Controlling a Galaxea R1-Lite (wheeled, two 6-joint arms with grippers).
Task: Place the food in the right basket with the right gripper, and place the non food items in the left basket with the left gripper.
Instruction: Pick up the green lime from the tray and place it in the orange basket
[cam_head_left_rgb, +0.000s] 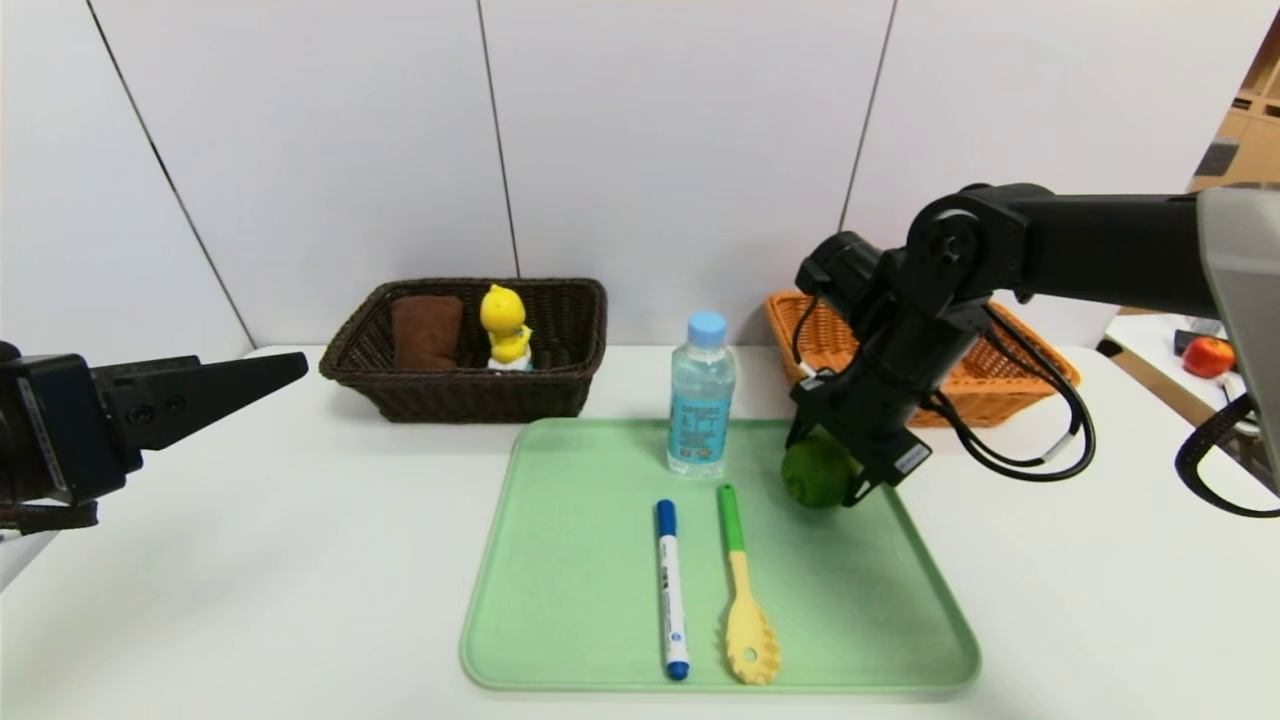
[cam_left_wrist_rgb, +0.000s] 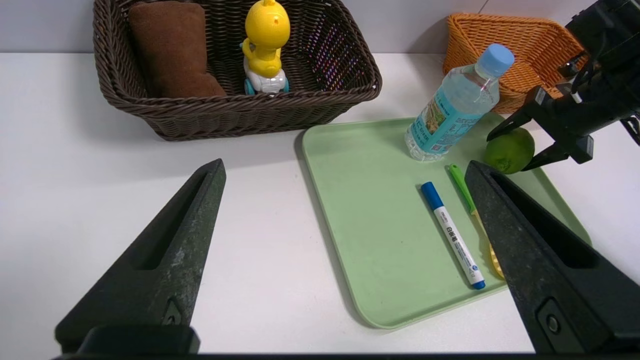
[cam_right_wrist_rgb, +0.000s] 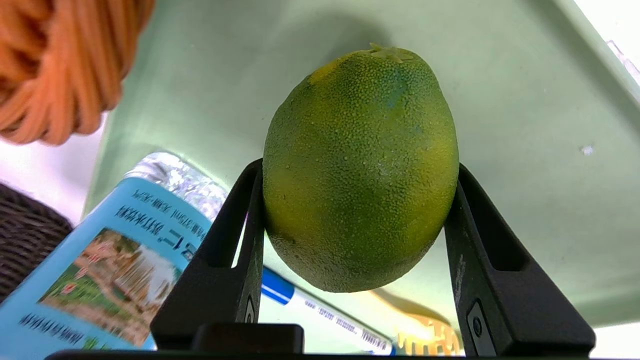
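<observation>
- White table (cam_head_left_rgb: 250, 560), white wall panels behind.
- Right pincer (cam_head_left_rgb: 835, 478) clenched on green fruit (cam_head_left_rgb: 815, 472), bottle (cam_head_left_rgb: 700, 395) beside.
- Left pincer (cam_left_wrist_rgb: 345, 250) released, table's left edge.

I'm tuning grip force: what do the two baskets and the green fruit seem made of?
Left basket: dark brown woven wicker or rattan-like strands, matte. Right basket: orange weave of the same kind. Green fruit, clamped in the right gripper: pebbled, slightly glossy citrus-like rind; real or plastic, I can't tell.

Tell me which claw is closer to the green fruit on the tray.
Right. The right claw grips the green fruit between its fingers; the left claw hovers open far off, beyond the tray's left edge.
</observation>
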